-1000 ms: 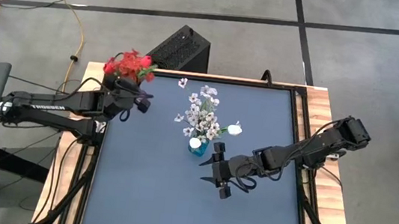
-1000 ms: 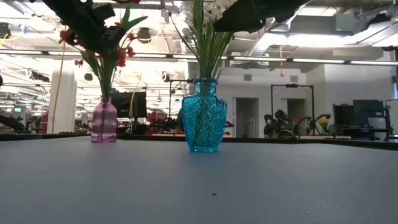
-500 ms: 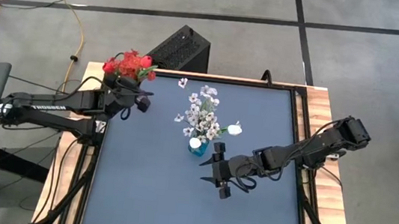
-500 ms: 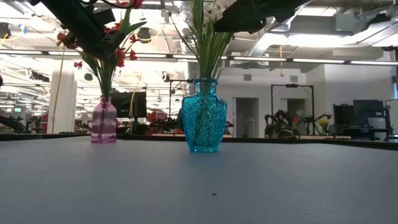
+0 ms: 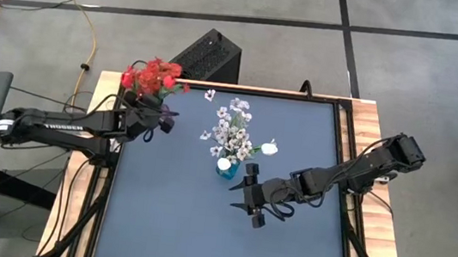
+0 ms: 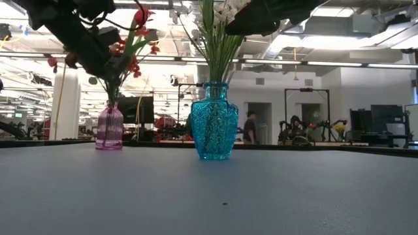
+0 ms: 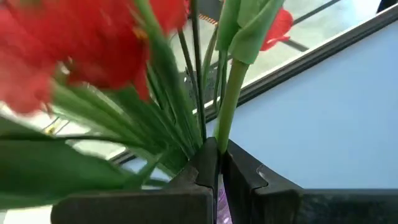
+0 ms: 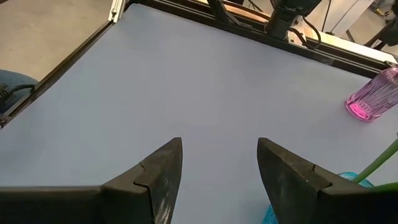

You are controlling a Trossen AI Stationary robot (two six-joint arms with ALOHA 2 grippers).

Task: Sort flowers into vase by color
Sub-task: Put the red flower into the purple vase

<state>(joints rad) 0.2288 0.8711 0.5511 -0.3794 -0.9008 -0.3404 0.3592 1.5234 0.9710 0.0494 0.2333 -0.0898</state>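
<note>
Low view: blue-grey table (image 6: 261,196) bears pink vase (image 6: 109,126) of red flowers (image 5: 152,75), their stems pinched by left gripper (image 7: 216,163), and blue vase (image 6: 213,121) of white flowers (image 5: 232,131); right gripper (image 8: 219,163) spread; person (image 6: 250,127) in lit room behind.

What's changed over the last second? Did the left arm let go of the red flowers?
No. The left gripper still clamps a green stem and has shifted, lowering the red flowers toward the pink vase. The right gripper, blue vase and white flowers stayed put.
</note>
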